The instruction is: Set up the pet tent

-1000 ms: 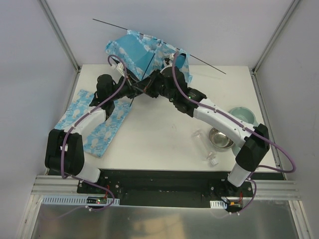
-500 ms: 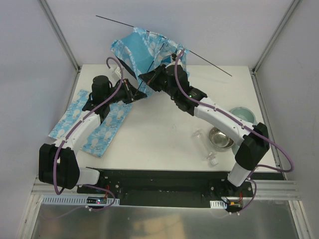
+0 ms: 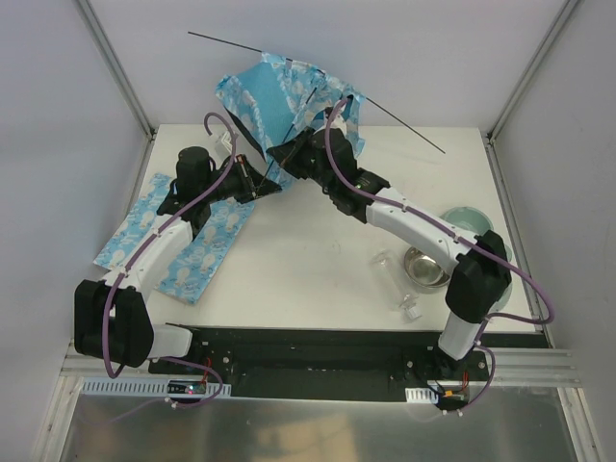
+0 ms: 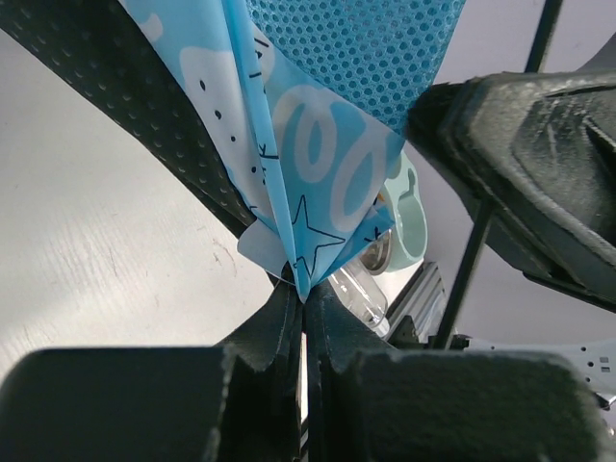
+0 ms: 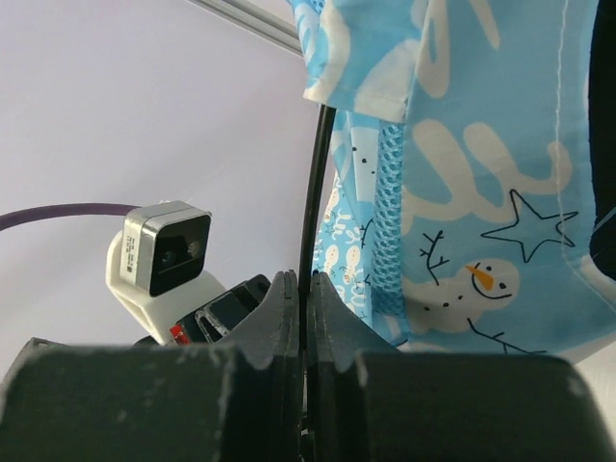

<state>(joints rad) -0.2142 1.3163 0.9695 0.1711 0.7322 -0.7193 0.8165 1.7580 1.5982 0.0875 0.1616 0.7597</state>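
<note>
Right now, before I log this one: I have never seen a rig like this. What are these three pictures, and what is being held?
Two robot arms are bolted at the near edge of a white table. The wide picture looks down from above and behind them. The other two come from a camera on each wrist, so the dark shapes at the bottom of each are that arm's own fingers. The left gripper is shut on a corner of the blue pet tent, which is held up near the table's far side. The right gripper is shut on a thin black pole of the tent. On the table lie a flat printed mat, a metal bowl, a teal bowl and a clear container.
</note>
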